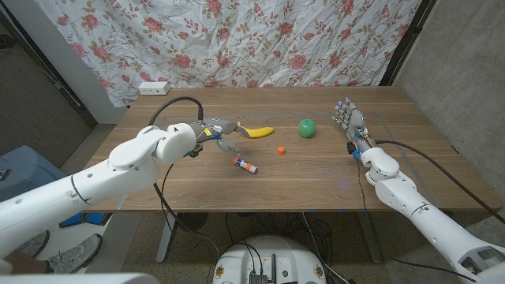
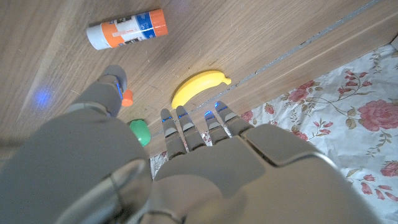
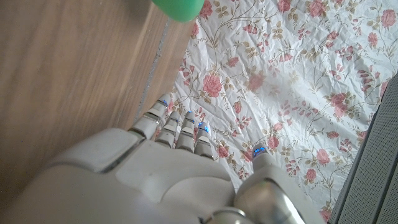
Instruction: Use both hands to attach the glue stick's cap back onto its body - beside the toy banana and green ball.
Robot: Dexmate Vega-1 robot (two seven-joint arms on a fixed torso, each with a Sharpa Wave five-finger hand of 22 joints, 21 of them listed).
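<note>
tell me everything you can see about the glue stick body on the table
The white plastic glue stick body is a short cylinder with an orange band at one end and a blue-and-orange printed label. It lies on its side on the wooden table, uncapped, with nothing touching it. The small orange cap sits apart from it, towards the green ball; the yellow toy banana lies behind it.

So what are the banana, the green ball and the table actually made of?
The banana looks like smooth moulded plastic: an even yellow with a soft sheen and no peel marks. The green ball is a plain, uniform green with a smooth surface; plastic or rubber, I cannot tell which. The table shows brown wood grain in long boards with a matte finish; solid wood or a veneer is not clear.
</note>
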